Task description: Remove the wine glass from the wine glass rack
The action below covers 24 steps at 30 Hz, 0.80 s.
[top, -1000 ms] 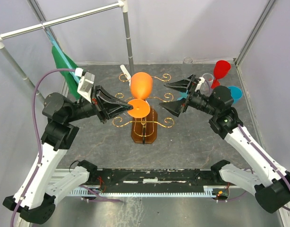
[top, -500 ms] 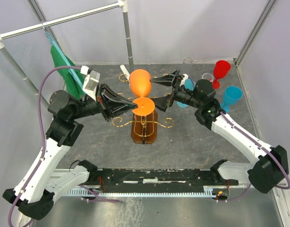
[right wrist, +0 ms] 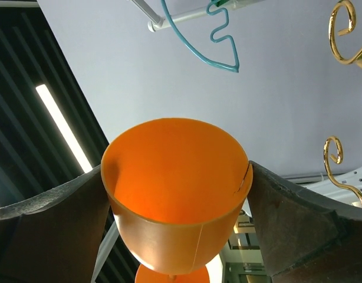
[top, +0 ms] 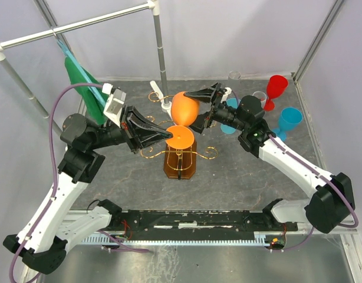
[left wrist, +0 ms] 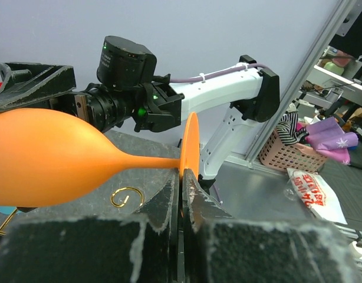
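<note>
The orange wine glass [top: 185,107] lies tilted above the wine glass rack [top: 180,162], a gold wire stand on a dark-brown wooden base. My left gripper [top: 169,137] is shut on the rim of the glass's round foot [top: 180,137]; in the left wrist view the foot [left wrist: 190,144] stands pinched between the closed fingertips of this gripper [left wrist: 182,174]. My right gripper [top: 191,111] straddles the bowl, with a finger on each side. In the right wrist view the bowl [right wrist: 175,194] fills the gap between the fingers of that gripper [right wrist: 176,168]. Gold scrolls [right wrist: 340,17] show to the right.
A red glass [top: 276,87], a blue glass [top: 292,119] and a clear glass [top: 259,96] stand at the back right. Another blue glass [top: 231,121] sits behind my right arm. A green cloth [top: 81,79] hangs from the white pipe frame [top: 160,47] at the back left.
My right gripper moved left onto the glass's bowl and stayed open. The bowl shifted slightly right and tilted. My left gripper kept its hold on the foot.
</note>
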Motion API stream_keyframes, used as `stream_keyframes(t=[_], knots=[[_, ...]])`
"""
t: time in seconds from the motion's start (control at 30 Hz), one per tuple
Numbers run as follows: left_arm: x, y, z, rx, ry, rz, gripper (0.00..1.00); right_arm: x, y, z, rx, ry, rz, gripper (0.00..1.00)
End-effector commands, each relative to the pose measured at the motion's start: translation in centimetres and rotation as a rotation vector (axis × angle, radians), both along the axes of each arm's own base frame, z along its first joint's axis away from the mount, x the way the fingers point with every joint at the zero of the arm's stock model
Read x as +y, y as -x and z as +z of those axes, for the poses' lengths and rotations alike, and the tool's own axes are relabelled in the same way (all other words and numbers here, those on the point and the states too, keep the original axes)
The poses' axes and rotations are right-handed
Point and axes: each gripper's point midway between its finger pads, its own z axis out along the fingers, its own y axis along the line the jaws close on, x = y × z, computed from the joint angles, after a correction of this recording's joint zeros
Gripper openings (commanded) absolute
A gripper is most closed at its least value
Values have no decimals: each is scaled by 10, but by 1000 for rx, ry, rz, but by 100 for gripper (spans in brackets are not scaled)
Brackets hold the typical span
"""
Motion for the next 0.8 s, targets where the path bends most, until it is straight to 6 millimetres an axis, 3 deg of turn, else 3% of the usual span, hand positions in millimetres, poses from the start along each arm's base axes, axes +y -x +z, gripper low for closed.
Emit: stream_keyframes(t=[0.0,0.2,0.4,0.53,0.67,0.77], knots=[[4,10,17,-40,43,-8,3,-3,4,39,-100,-91,-2,96],[6,10,16,-31,43,3,4,-5,7,48,-127,-92,-5,91],[10,12,20,-46,51,26,53,-10,8,52,-138,-122,-28,85],[14,17,22,-58,55,35,65,-19,4,47,-139,-103,-66,81],[22,23,30,-92,60,74,70,-50,-4,45,-235,-34,-159,81],[29,25,32,-104,47,119,72,-97,-10,45,-331,84,-295,83]])
